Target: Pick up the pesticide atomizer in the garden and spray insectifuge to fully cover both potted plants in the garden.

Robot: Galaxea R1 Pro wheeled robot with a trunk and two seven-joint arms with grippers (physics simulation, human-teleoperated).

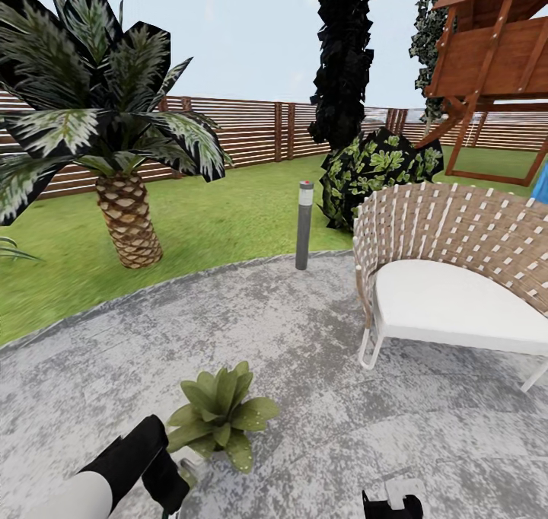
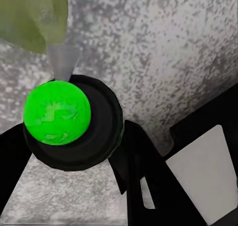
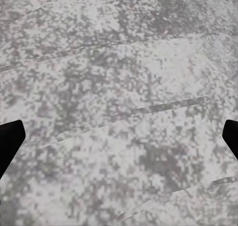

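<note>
One potted plant [image 1: 221,412], a low rosette of pointed green leaves, stands on the grey patio [image 1: 304,336] just ahead of me. My left gripper [image 1: 169,482] is directly beside it, shut on the pesticide atomizer [image 2: 62,119]. In the left wrist view the atomizer shows a bright green round top in a black ring, and its pale grey nozzle [image 2: 63,62] points at a leaf [image 2: 32,15] close by. My right gripper [image 1: 392,504] hangs low over bare paving, open with nothing between its fingers [image 3: 10,141]. The second potted plant is out of view.
A wicker chair [image 1: 449,230] with a white cushion stands on the patio's right side. A grey bollard light [image 1: 304,226] marks the patio's far edge. A palm [image 1: 125,207], a round shrub [image 1: 377,169], the slat fence [image 1: 259,127] and a wooden play tower [image 1: 495,55] lie beyond on the lawn.
</note>
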